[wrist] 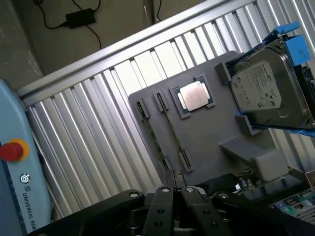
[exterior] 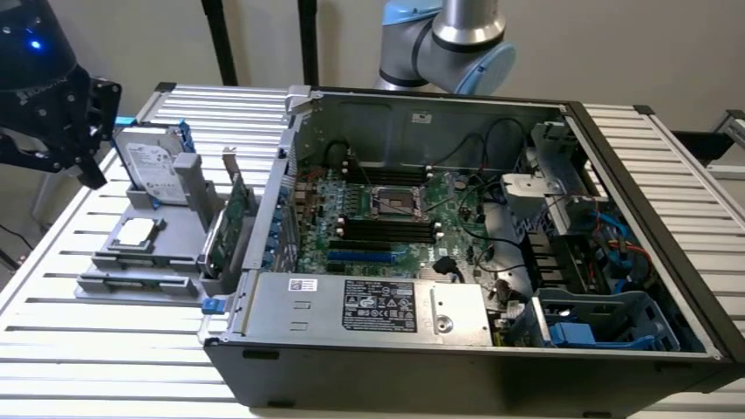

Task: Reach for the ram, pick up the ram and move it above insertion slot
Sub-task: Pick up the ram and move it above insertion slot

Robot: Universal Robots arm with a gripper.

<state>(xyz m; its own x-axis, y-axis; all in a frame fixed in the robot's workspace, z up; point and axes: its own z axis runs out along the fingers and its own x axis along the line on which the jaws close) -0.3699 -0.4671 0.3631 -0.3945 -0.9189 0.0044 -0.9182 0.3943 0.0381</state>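
The ram (wrist: 157, 142) is a thin green stick seen edge-on, standing in clips on the grey holder plate (wrist: 216, 132). My gripper (wrist: 175, 181) hangs above the plate's near edge, apart from the ram, its black fingers (wrist: 165, 206) pressed together on nothing. In the exterior view the gripper (exterior: 84, 170) hovers over the table at the left, beside the holder plate (exterior: 117, 284). The black insertion slots (exterior: 385, 229) lie on the motherboard inside the open computer case (exterior: 466, 367).
On the holder plate sit a hard drive (exterior: 157, 166) (wrist: 268, 91) in a blue frame and a processor chip (exterior: 138, 231) (wrist: 194, 96). A taller green expansion card (exterior: 236, 214) stands between plate and case. A pendant with a red stop button (wrist: 12, 150) is nearby.
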